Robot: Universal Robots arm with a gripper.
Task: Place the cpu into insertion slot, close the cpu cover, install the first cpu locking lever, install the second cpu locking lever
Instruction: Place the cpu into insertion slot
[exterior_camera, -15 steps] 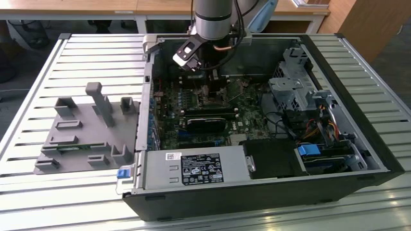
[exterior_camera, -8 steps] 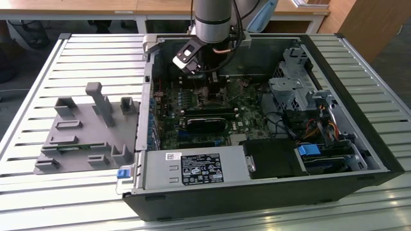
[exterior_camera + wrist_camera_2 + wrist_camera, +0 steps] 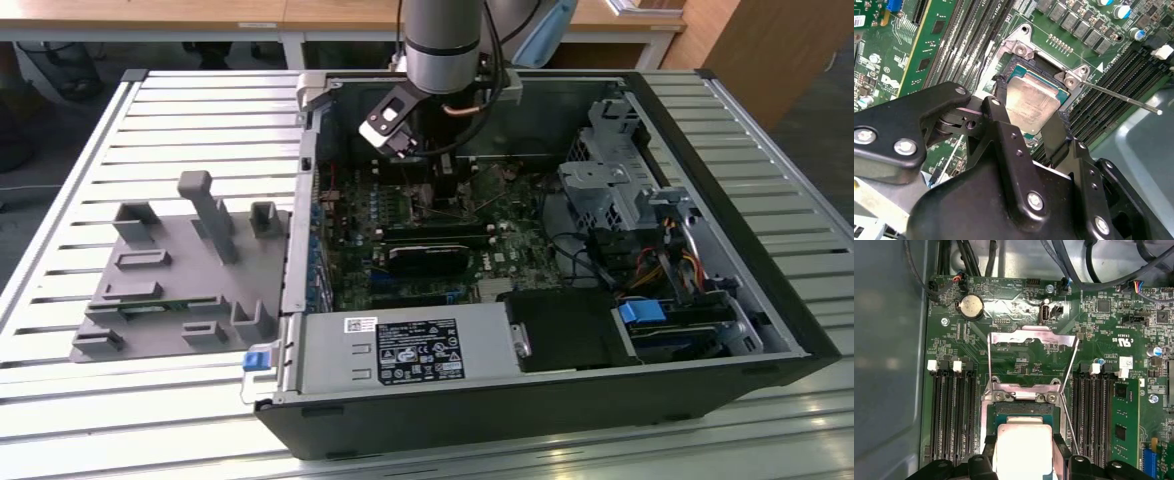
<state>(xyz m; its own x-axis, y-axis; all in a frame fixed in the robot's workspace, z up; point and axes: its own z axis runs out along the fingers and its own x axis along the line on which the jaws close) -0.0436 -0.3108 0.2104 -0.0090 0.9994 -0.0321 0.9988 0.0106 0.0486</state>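
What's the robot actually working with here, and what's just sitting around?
In the job:
- gripper, shut on the cpu
- insertion slot, under the cpu
- cpu cover, flipped open
- locking lever, swung out

Just lying about:
- coin battery
- memory slots
- power supply
- grey fixture tray, beside the case on the exterior view's left

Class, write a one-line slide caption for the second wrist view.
Hand grips the cpu at the insertion slot on the green motherboard.
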